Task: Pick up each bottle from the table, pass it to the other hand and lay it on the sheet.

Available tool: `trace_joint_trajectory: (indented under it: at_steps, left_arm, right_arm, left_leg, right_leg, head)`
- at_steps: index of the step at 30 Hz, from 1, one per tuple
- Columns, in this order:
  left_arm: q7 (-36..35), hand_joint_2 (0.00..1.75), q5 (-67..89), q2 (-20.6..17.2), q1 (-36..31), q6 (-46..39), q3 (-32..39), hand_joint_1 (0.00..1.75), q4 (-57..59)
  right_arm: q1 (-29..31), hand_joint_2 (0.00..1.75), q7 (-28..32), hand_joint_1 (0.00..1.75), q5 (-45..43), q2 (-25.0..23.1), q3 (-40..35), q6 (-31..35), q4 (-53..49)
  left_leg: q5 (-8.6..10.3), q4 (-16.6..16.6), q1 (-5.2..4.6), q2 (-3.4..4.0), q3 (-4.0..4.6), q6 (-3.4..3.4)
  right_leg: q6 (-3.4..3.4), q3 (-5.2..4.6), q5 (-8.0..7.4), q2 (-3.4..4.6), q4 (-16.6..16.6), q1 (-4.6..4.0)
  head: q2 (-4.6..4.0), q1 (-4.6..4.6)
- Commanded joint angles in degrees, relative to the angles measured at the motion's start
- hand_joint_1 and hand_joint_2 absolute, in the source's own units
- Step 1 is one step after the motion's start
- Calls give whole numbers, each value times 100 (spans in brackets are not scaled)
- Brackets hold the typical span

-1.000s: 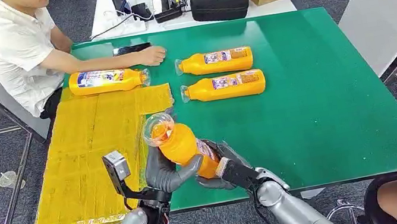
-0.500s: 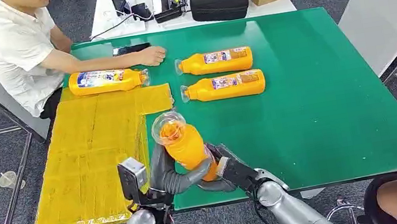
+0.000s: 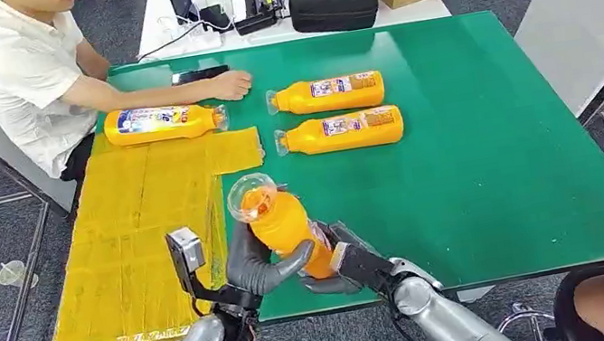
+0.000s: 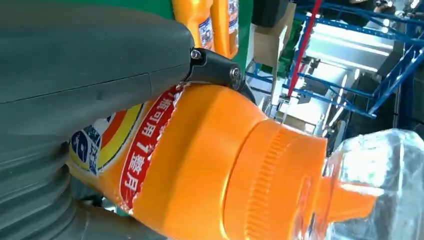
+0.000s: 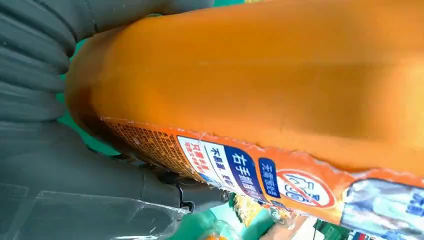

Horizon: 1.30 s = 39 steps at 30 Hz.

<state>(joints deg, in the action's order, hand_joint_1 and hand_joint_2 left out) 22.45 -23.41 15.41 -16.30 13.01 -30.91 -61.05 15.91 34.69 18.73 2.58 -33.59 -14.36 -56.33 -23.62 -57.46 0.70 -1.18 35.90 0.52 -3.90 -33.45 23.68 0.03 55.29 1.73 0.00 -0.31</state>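
Handover moment, I reckon: the bottle (image 3: 281,221) sits near 6 o'clock over the green worktop (image 3: 498,158), left hand (image 3: 257,265) and right hand (image 3: 336,261) both clamped on it, cap tipped toward the yellow sheet (image 3: 134,234) at 9 o'clock, ready for the swap.

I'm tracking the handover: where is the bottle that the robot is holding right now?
In the head view, the held bottle is above the table's near edge, between the left hand and right hand, just right of the yellow sheet.
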Motion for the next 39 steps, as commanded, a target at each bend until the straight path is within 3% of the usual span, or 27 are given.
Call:
trace_joint_trajectory:
  at_steps: [1,4,5,6,7,10,12,14,15,16,17,18,20,21,25,27,31,35,39]
  left_arm:
    - [-518,175,-828,-87,-216,688,-12,175,623]
    - [-547,175,-982,-107,-289,755,-52,175,705]
    - [-537,175,-1009,-99,-307,745,-62,175,705]
    - [-533,175,-1017,-94,-314,727,-68,175,694]
    - [-530,175,-1026,-94,-312,692,-71,175,669]
    - [-526,175,-1028,-143,-291,550,-52,175,462]
    - [-392,175,-721,-245,-208,151,-41,175,114]
    - [-406,175,-593,-302,-139,18,-19,175,-152]
    - [-268,175,-193,-377,-95,-360,-33,175,-334]
    - [-290,175,-155,-398,-20,-390,3,175,-477]
    - [-235,175,252,-460,14,-748,-4,175,-626]
    - [-184,175,480,-494,65,-952,20,175,-758]
    - [-150,175,939,-570,141,-1282,74,175,-993]
    - [-92,175,1282,-621,209,-1493,121,175,-1169]
    - [-60,175,1735,-736,291,-1671,223,175,-1451]
    - [30,175,2620,-839,268,-2316,194,175,-1529]
    - [-171,175,4341,-1013,251,-3175,390,175,-1535]
    - [-452,175,5135,-964,221,-3281,685,175,-1331]
    - [-666,175,6094,-914,72,-3667,862,175,-1057]
  right_arm:
    - [398,175,105,175,98,-93,-251,159,112]
    - [358,175,223,175,161,-109,-254,217,-9]
    - [339,175,239,164,177,-128,-245,243,-45]
    - [320,175,235,42,180,-146,-230,260,-65]
    - [283,175,238,0,179,-171,-194,286,-96]
    - [164,175,207,0,127,-278,28,530,-123]
    - [44,175,35,0,642,-256,200,1507,-253]
    - [-22,175,-45,0,841,-153,368,1939,-344]
    - [-104,175,-272,0,1205,-130,604,2733,-409]
    - [-140,175,-259,0,1212,-80,697,2703,-435]
    - [-184,175,-597,0,1952,4,867,3668,-433]
    - [-228,175,-734,0,2174,87,1027,4033,-417]
    - [-386,175,-684,0,2182,172,1470,4366,-598]
    - [-550,175,-702,0,2458,207,1908,5021,-812]
    - [-958,175,-431,0,2400,268,2557,5233,-1609]
    - [-1234,175,7,0,1984,121,2936,5429,-2278]
    - [-1701,175,116,0,1598,-90,3447,4998,-3444]
    - [-1736,175,226,0,1182,-261,3563,4387,-3508]
    - [-1591,175,351,0,1242,-377,3629,4245,-3173]
  left_leg:
    - [-15,-5,-3,32,-28,2]
    - [-12,0,-4,29,-27,2]
    - [-14,-3,-3,34,-29,2]
    - [-13,-4,-2,29,-24,2]
    - [-7,-1,-2,21,-14,1]
    - [-10,0,-2,25,-21,1]
    - [-6,1,-2,13,-13,1]
    - [-7,1,-2,13,-14,1]
    - [-13,-2,-1,21,-24,1]
    - [-3,3,-4,8,-8,1]
    - [-12,-1,-2,15,-24,2]
    - [-4,3,-4,7,-10,2]
    - [-14,-1,-3,13,-31,4]
    - [-8,4,-5,2,-23,4]
    - [-10,0,-8,4,-16,4]
    - [-11,-2,-9,8,-15,2]
    - [-12,-3,-10,1,-11,-3]
    - [-13,-1,-4,12,-13,0]
    - [-12,0,4,19,-17,0]
  right_leg:
    - [22,20,7,21,4,-2]
    - [20,20,5,19,1,0]
    - [23,20,6,23,4,-2]
    - [20,17,5,19,3,-2]
    - [15,9,2,14,1,-1]
    - [17,15,5,17,1,-1]
    - [14,9,4,6,1,-1]
    - [15,10,5,5,-1,-1]
    - [20,18,9,11,2,-3]
    - [11,5,3,1,0,2]
    - [21,20,10,4,1,-3]
    - [12,7,4,1,-1,1]
    - [22,29,12,1,-1,-2]
    - [17,22,10,-7,-4,1]
    - [16,16,10,-5,0,4]
    - [19,16,9,-1,3,4]
    - [23,4,16,-9,10,4]
    - [20,6,11,3,4,-5]
    - [22,11,7,8,0,-9]
  head:
    - [0,0]
    - [0,0]
    - [0,0]
    - [0,0]
    - [0,0]
    - [0,-2]
    - [0,0]
    - [0,0]
    - [0,-2]
    - [0,0]
    - [0,0]
    - [0,0]
    - [0,-2]
    - [0,-2]
    - [0,2]
    - [0,-2]
    - [0,0]
    - [0,-2]
    - [0,0]
